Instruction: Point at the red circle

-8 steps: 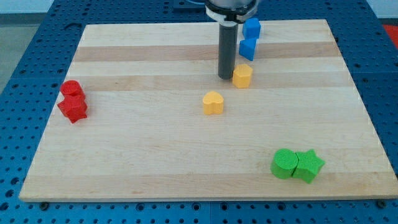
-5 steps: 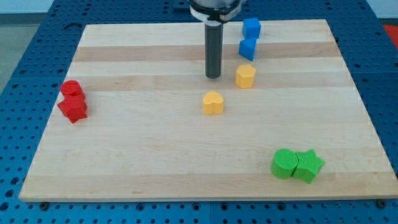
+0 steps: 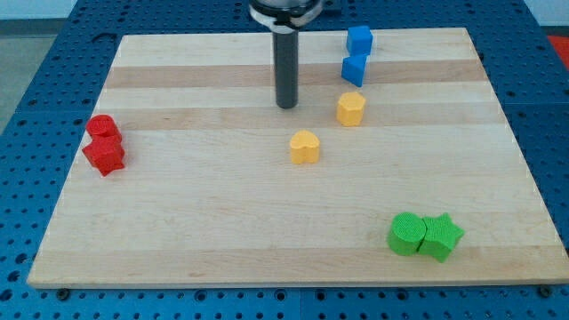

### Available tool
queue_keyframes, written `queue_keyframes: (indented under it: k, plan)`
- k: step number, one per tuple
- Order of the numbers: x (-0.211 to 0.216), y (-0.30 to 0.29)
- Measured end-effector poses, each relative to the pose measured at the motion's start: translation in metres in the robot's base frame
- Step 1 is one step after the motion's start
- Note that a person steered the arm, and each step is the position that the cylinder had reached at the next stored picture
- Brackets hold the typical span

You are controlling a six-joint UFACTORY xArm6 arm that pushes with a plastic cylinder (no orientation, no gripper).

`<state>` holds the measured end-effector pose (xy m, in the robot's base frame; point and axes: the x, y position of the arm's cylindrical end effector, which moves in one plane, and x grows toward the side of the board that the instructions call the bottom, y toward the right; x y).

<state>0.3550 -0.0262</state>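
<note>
The red circle (image 3: 102, 127) lies near the board's left edge, touching a red star (image 3: 105, 155) just below it. My tip (image 3: 286, 106) stands on the board at the upper middle, far to the right of the red circle. It is to the left of a yellow hexagon-like block (image 3: 351, 108) and above a yellow heart (image 3: 304, 147), touching neither.
Two blue blocks (image 3: 359, 40) (image 3: 355, 69) sit near the top edge, right of the rod. A green circle (image 3: 407, 235) and a green star (image 3: 441, 236) touch each other at the lower right. The wooden board (image 3: 213, 222) lies on a blue perforated table.
My tip has slid left across the board, away from the yellow hexagon-like block it stood beside. That block has moved slightly right; no other block has moved.
</note>
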Motion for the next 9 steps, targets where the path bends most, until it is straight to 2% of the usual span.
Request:
queue_keyframes:
  k: [4,6,9]
  plan:
    - [-0.036,-0.201]
    - [-0.025,-0.279]
    - [-0.020,-0.279]
